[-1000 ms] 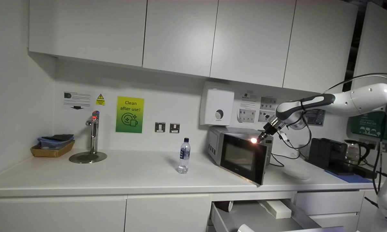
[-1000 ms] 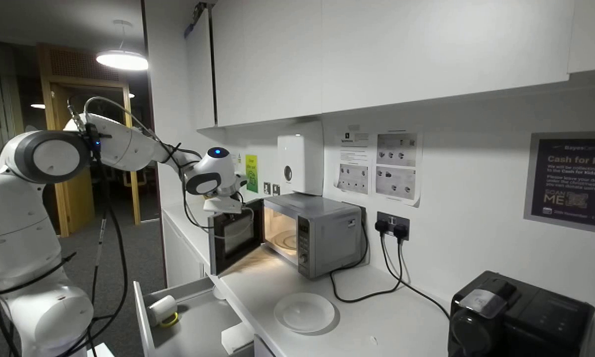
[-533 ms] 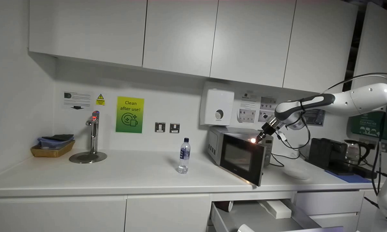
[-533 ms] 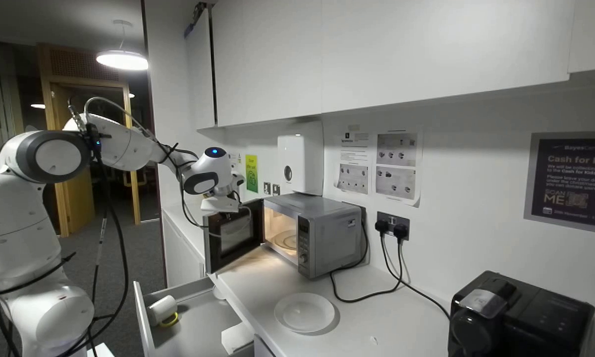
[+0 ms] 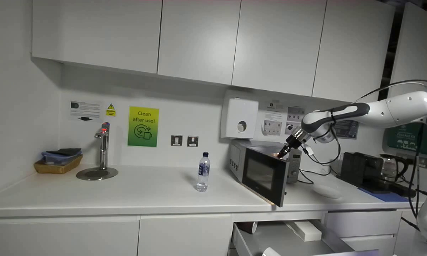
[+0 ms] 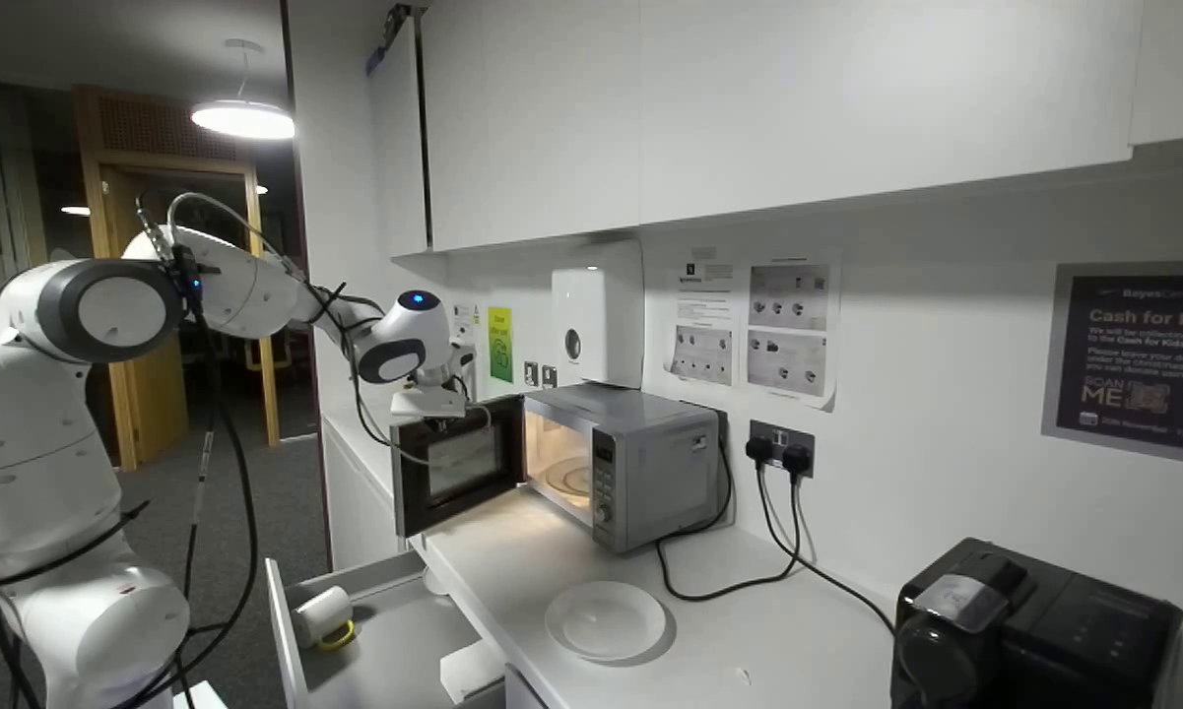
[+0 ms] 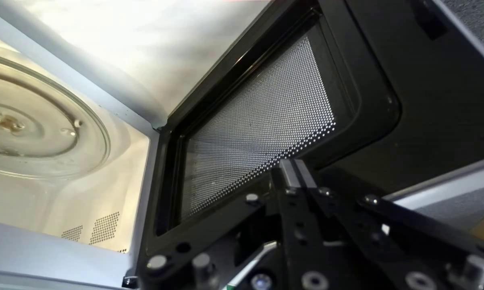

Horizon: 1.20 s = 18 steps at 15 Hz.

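Microwave door (image 5: 265, 177) stands well open right of centre in an exterior view, the gripper (image 5: 280, 155) behind its top edge. Mid-frame in an exterior view, the lit microwave (image 6: 660, 483) shows an exposed cavity (image 6: 555, 448): opening looks largely done, the gripper not yet clear. Below centre in the wrist view, its fingers (image 7: 306, 174) are clenched on nothing beside the perforated window (image 7: 262, 123); contact is unclear.

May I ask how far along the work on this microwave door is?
Done: the microwave door stands open, and the glass turntable shows inside.
In hand: the shut gripper, holding nothing, is at the door's inner side; whether it touches I cannot tell.
Left, perhaps: swinging the door wider, since it does not look fully back, then moving the gripper clear.
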Each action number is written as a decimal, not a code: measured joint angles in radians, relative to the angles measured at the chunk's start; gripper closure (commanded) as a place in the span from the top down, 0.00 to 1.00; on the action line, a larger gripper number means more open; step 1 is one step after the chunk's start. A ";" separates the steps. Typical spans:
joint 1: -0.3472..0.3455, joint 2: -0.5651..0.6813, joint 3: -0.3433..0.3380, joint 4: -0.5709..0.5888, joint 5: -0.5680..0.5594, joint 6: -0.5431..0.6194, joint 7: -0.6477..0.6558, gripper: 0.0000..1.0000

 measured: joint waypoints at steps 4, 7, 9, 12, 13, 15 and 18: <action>0.022 0.003 0.012 0.008 0.000 0.000 0.000 0.00; 0.034 0.010 0.022 0.016 0.000 0.000 0.000 0.00; 0.042 0.015 0.025 0.020 0.000 0.000 0.000 0.00; 0.050 0.023 0.032 0.028 0.000 -0.001 0.000 0.00; 0.051 0.027 0.036 0.032 0.000 -0.001 0.000 0.00; 0.051 0.039 0.046 0.047 0.000 -0.002 0.000 0.00; 0.055 0.062 0.059 0.075 0.000 -0.003 0.000 0.00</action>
